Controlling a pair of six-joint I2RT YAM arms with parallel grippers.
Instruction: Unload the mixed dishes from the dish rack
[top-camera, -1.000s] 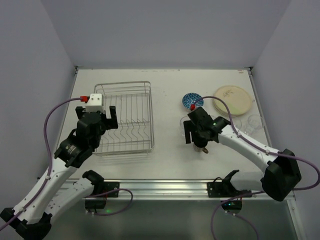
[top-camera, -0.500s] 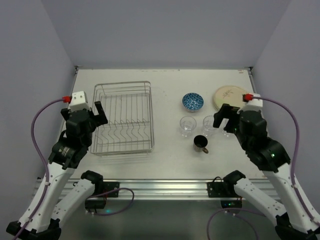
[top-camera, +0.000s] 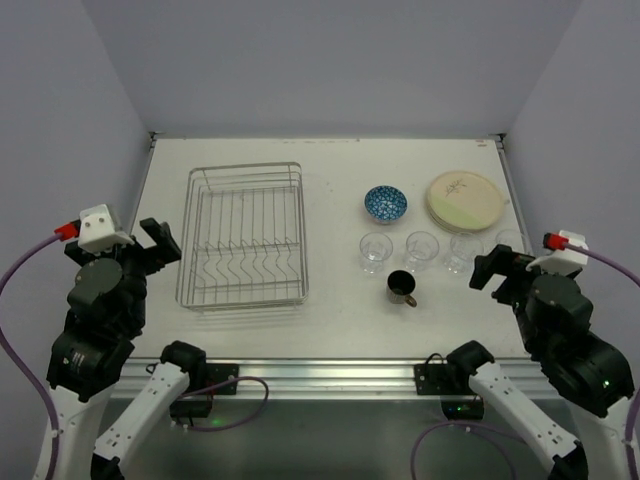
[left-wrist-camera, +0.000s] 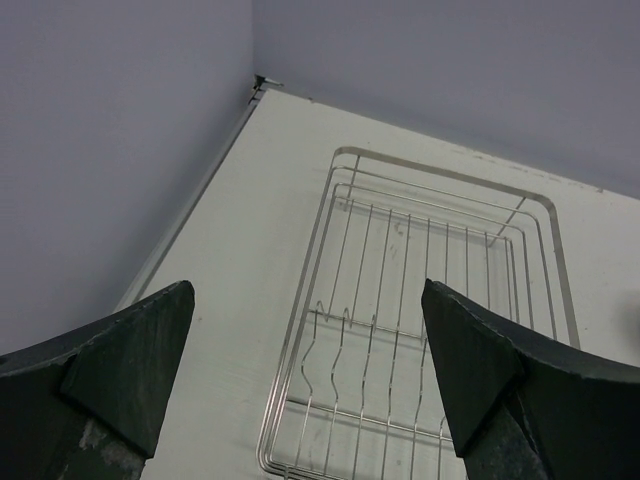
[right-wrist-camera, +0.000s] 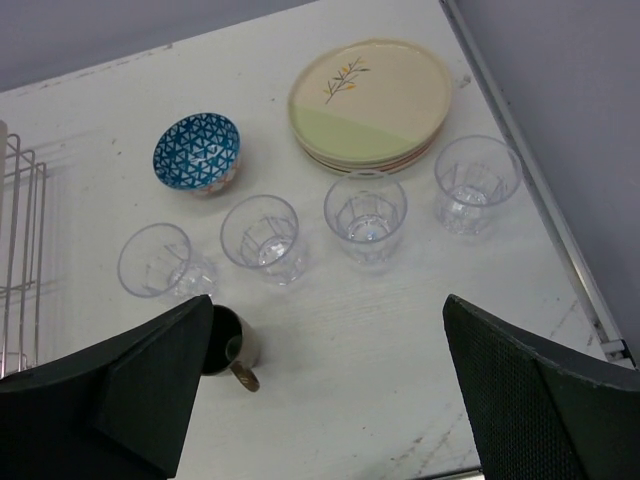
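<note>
The dish rack (top-camera: 243, 235), a silver wire basket, stands at the left of the table with nothing in it; its near-left corner (left-wrist-camera: 300, 420) shows in the left wrist view. A stack of cream plates (top-camera: 465, 200), a blue-patterned bowl (top-camera: 385, 203), a row of several clear glasses (top-camera: 421, 250) and a dark mug (top-camera: 402, 288) stand on the table to the right. My left gripper (left-wrist-camera: 305, 300) hangs open high over the rack's near-left side. My right gripper (right-wrist-camera: 328, 305) is open and empty, raised above the table, with the mug (right-wrist-camera: 232, 340) by its left finger.
Grey walls close the table on three sides, with a raised rim along the right edge (right-wrist-camera: 540, 190). The arms' mounting rail (top-camera: 330, 375) runs along the near edge. Bare tabletop (top-camera: 335, 260) lies between the rack and the glasses.
The right gripper has opened fully, left the mug standing on the table and drawn back to the near right. The left arm has pulled back from the rack toward the near left.
</note>
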